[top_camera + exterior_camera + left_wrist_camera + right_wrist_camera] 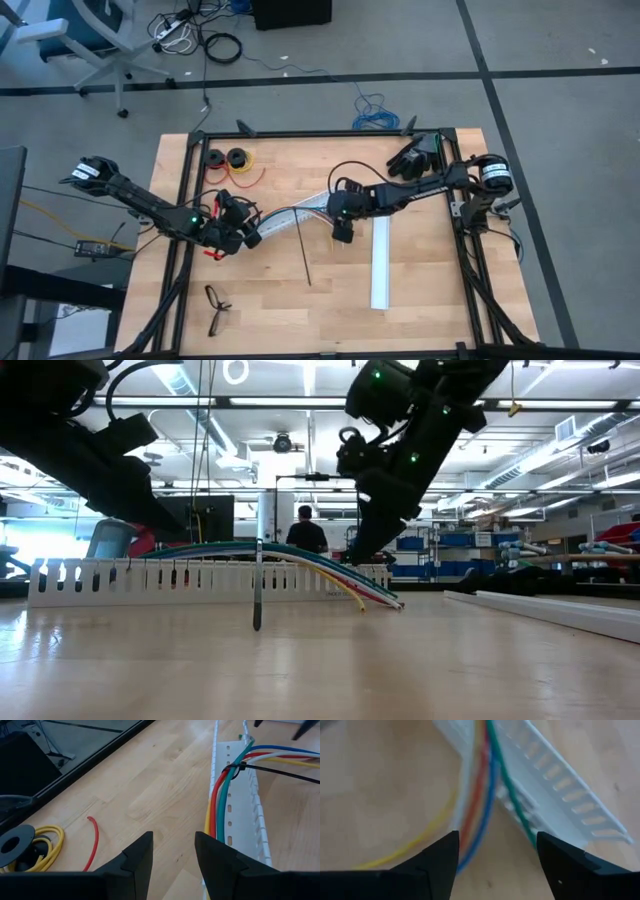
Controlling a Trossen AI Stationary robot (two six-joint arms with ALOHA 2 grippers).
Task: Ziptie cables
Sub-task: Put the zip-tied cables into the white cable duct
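- On the wooden table [420, 290], the left gripper [243, 232] sits at the left end of the cables [290, 211]; its fingers [137, 860] stand partly apart with bare wood between them, and it holds nothing.
- Behind it lie two black spools [226, 157] with red and yellow wire.
- The cables run rightward along a white slotted rail [318, 205], which lies at an angle.
- The ziptie [302, 253] is looped around the cables, its black tail slanting toward the table's front.
- The right gripper [343, 232] hovers above the cables' right end, fingers [440, 857] spread wide, holding nothing.
- A second white rail [380, 262] lies to the right.
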